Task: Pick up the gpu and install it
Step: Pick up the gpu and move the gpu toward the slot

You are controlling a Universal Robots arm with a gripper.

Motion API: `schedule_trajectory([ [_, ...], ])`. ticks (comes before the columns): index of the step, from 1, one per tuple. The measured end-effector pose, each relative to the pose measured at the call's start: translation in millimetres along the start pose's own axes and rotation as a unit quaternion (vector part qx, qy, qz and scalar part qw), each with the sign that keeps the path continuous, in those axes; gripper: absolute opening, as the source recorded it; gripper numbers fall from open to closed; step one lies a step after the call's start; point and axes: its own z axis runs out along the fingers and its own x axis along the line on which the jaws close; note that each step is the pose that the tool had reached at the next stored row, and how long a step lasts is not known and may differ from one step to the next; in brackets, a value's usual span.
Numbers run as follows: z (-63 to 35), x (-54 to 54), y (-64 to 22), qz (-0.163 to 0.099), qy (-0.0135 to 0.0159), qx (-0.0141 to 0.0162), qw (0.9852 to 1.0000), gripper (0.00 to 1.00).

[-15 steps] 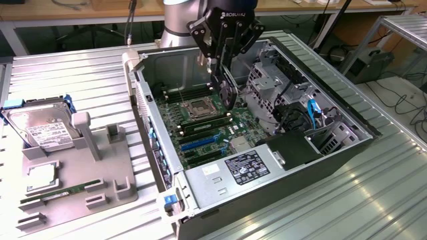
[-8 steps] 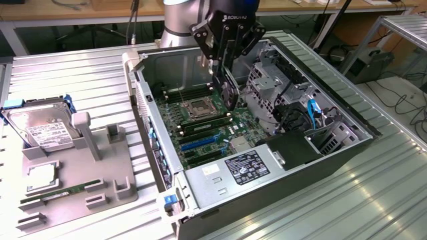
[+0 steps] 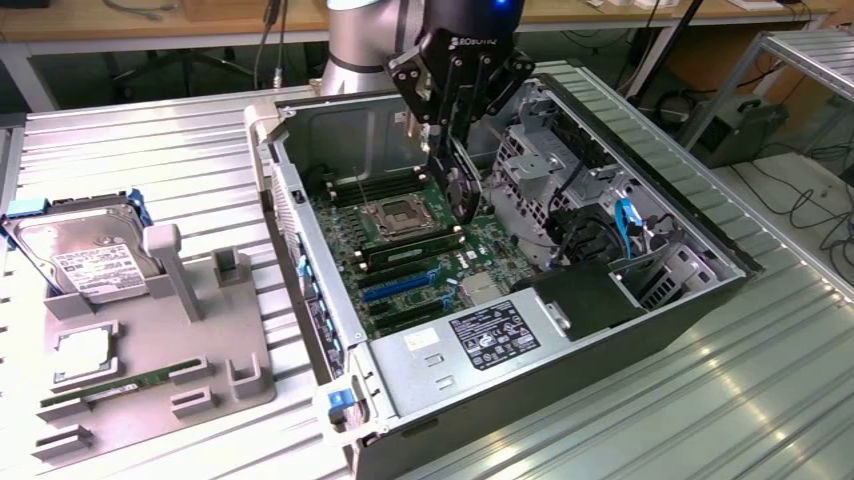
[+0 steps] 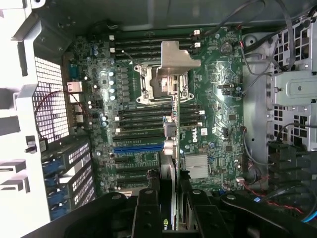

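Half-closed, clamps the gpu by its top edge in the gripper, hanging it vertical above the motherboard inside the open case, likely to aim its connector edge at the slots.

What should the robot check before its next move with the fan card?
1. The gpu is gripped by the end effector: ok.
2. The gpu is inside the open computer case, above the motherboard: ok.
3. The gpu is pushed into a slot: not ok, it hangs above the board.
4. The blue slot is free: ok.
5. The gpu is lined up with a slot: cannot tell.
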Motion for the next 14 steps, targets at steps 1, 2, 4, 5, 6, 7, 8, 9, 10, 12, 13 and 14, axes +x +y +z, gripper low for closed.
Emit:
schedule_trajectory([
  [1, 0.7, -0.5, 0.1, 0.000, 0.0000, 0.0001, 1.0000, 0.26],
  [2, 1.6, -1.2, 0.2, 0.000, 0.0000, 0.0003, 1.0000, 0.26],
  [4, 3.1, -2.5, 0.5, 0.000, -0.0001, 0.0007, 1.0000, 0.26],
  [5, 3.9, -3.1, 0.6, 0.000, -0.0001, 0.0009, 1.0000, 0.26],
  [6, 5.0, -4.0, 0.8, 0.000, -0.0001, 0.0011, 1.0000, 0.26],
  [7, 5.6, -4.6, 0.8, 0.000, -0.0001, 0.0013, 1.0000, 0.26],
  [8, 6.2, -5.1, 0.9, 0.000, -0.0001, 0.0014, 1.0000, 0.26],
  [9, 6.7, -5.5, 1.0, 0.000, -0.0001, 0.0015, 1.0000, 0.26],
  [10, 7.5, -6.2, 1.1, 0.000, -0.0001, 0.0017, 1.0000, 0.26],
  [12, 8.9, -7.5, 1.3, 0.000, -0.0002, 0.0020, 1.0000, 0.26],
  [13, 9.8, -8.3, 1.5, 0.000, -0.0002, 0.0022, 1.0000, 0.26],
  [14, 10.5, -9.0, 1.6, 0.000, -0.0002, 0.0024, 1.0000, 0.26],
])
